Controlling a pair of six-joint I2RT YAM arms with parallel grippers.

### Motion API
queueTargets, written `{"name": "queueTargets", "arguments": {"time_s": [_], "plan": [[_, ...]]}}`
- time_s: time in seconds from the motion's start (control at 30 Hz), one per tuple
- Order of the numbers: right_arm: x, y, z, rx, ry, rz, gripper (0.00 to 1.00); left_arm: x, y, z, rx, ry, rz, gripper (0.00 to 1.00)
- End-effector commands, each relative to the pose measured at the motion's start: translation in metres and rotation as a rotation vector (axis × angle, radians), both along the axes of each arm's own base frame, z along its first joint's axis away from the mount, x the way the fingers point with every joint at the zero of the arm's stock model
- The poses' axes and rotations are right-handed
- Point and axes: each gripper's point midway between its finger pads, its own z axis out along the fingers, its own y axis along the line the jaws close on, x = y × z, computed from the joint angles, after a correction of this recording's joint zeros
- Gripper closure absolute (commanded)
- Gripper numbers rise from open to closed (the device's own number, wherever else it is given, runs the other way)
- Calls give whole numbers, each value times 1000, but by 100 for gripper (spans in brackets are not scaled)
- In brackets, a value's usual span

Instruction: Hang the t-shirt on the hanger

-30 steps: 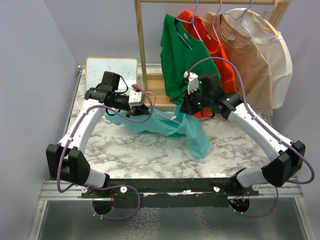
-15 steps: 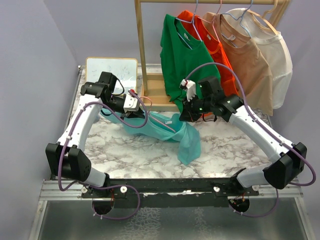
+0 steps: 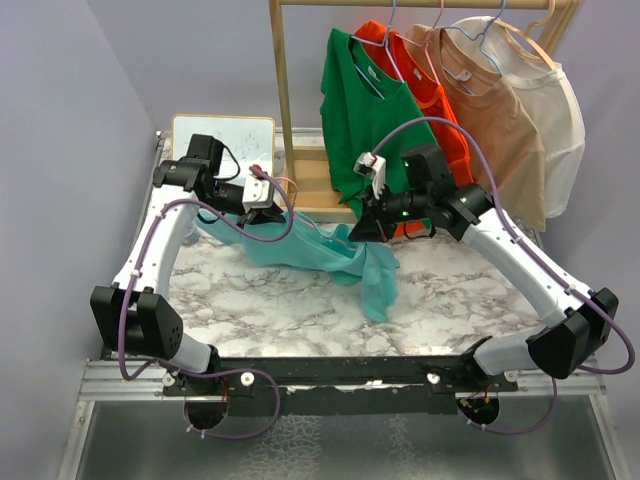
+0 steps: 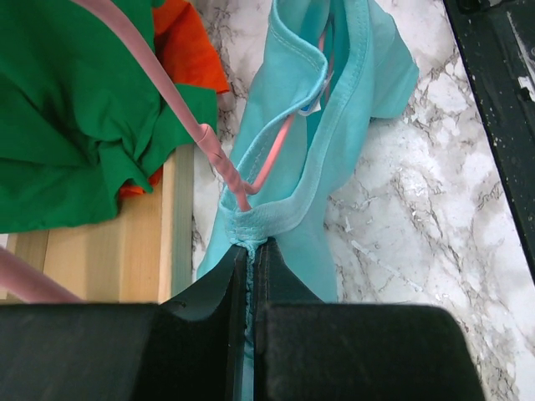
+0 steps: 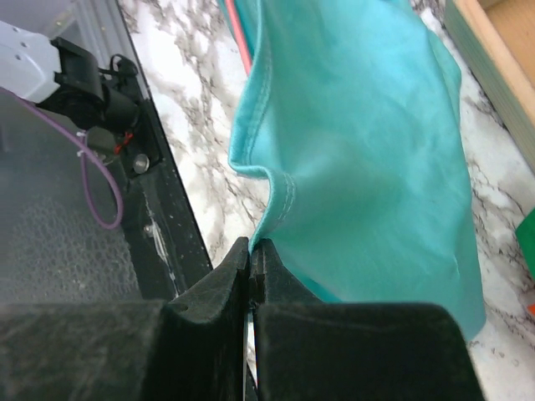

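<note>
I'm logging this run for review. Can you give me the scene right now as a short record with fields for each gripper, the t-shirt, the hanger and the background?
left gripper: shut on a stitched edge of the t-shirt
right gripper: shut on a hemmed edge of the t-shirt
t-shirt: teal, stretched between both grippers above the marble table
hanger: pink wire, partly inside the t-shirt's opening
background: green shirt and others hanging on a wooden rack

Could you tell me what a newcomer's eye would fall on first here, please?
The teal t-shirt stretched mid-table between both arms stands out: the left gripper pinches its collar, the right gripper a hemmed edge. A pink hanger pokes into the neck opening, and a green shirt hangs behind on a wooden rack.
</note>
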Motion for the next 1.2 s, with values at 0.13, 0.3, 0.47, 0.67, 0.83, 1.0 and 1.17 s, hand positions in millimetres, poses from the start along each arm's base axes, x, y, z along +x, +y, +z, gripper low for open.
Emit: {"name": "queueTargets", "arguments": {"time_s": [0.13, 0.3, 0.47, 0.67, 0.83, 1.0, 1.17], "plan": [[15, 21, 22, 91, -51, 56, 99, -3, -7, 41, -135, 3, -12, 100], [32, 27, 15, 73, -54, 31, 99, -10, -9, 46, -167, 30, -24, 100], [43, 39, 24, 115, -69, 39, 99, -14, -11, 45, -193, 60, -29, 100], [44, 47, 37, 152, -72, 74, 99, -12, -12, 42, -204, 67, -24, 100], [38, 42, 28, 131, -52, 79, 99, -8, -13, 40, -214, 75, -9, 100], [34, 35, 14, 93, -24, 57, 90, -2, -14, 42, -229, 64, 4, 100], [40, 14, -2, -4, -61, -57, 35, -1, -15, 49, -251, 70, 7, 100]]}}
